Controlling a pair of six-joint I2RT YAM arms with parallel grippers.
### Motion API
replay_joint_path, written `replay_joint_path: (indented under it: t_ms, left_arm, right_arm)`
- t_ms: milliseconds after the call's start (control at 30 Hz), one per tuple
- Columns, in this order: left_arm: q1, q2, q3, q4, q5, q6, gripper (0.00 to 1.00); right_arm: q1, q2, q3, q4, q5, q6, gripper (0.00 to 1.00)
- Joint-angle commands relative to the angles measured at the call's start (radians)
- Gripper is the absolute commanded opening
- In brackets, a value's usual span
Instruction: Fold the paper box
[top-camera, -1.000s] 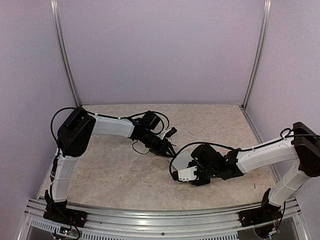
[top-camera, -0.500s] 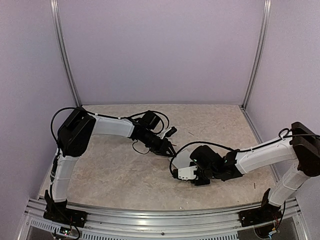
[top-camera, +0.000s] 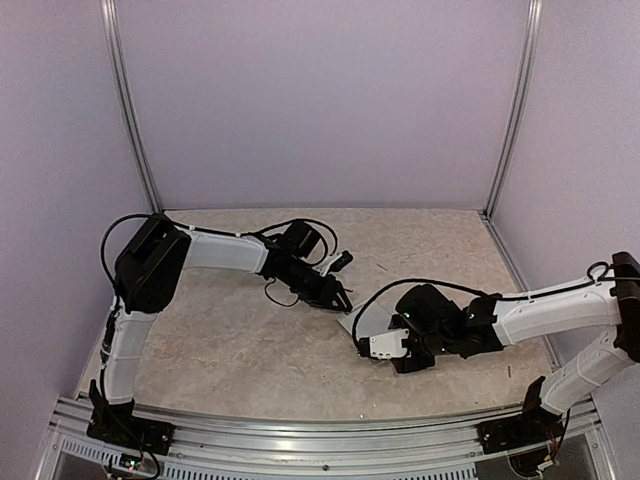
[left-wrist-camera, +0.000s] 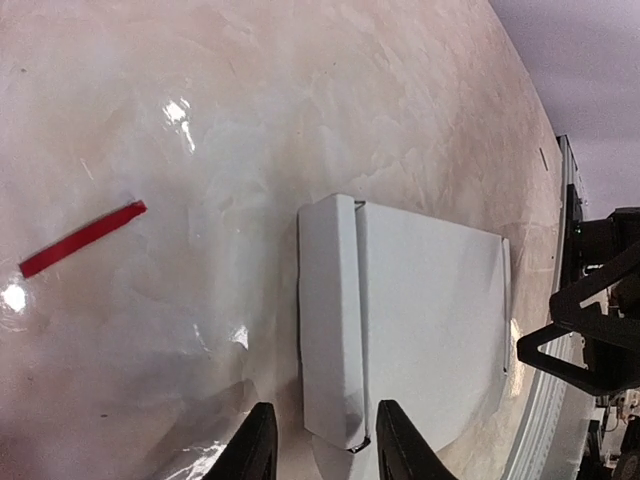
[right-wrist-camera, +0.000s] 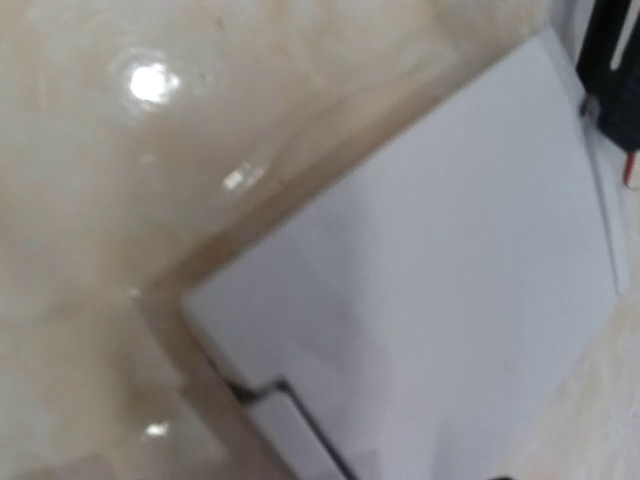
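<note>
The paper box (left-wrist-camera: 420, 310) lies flat on the table as a pale folded blank, with a narrow raised flap (left-wrist-camera: 328, 320) along its left side. My left gripper (left-wrist-camera: 326, 425) is open, and the near end of that flap sits between its fingers (left-wrist-camera: 258, 445) with a gap on both sides. From above, the paper box (top-camera: 352, 322) lies between my left gripper (top-camera: 337, 297) and my right gripper (top-camera: 375, 345). The right wrist view is blurred and filled by the paper box (right-wrist-camera: 430, 300). No right fingers show there.
A thin red strip (left-wrist-camera: 80, 238) lies on the marble-patterned table (top-camera: 230, 340), left of the box. Purple walls and metal posts close in the back and sides. The right arm's black wrist (left-wrist-camera: 600, 310) stands beyond the box's far edge.
My right arm has moved a little to the right, still over the box, so more of the card shows. The left gripper has stayed at the box's far corner.
</note>
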Motion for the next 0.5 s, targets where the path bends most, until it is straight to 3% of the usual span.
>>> replay_joint_path:
  t_ms: [0, 233, 467]
  left_arm:
    - [0.015, -0.061, 0.049, -0.011, -0.066, 0.036, 0.34]
    - [0.001, -0.212, -0.068, 0.043, -0.205, 0.049, 0.36]
    - [-0.129, -0.358, -0.245, -0.002, -0.378, 0.123, 0.31]
  right_arm:
    - [-0.037, -0.066, 0.002, -0.094, -0.065, 0.001, 0.71]
    - [-0.198, -0.106, 0.087, -0.222, -0.312, -0.013, 0.7]
    - [-0.375, -0.039, 0.214, -0.201, -0.548, 0.111, 0.68]
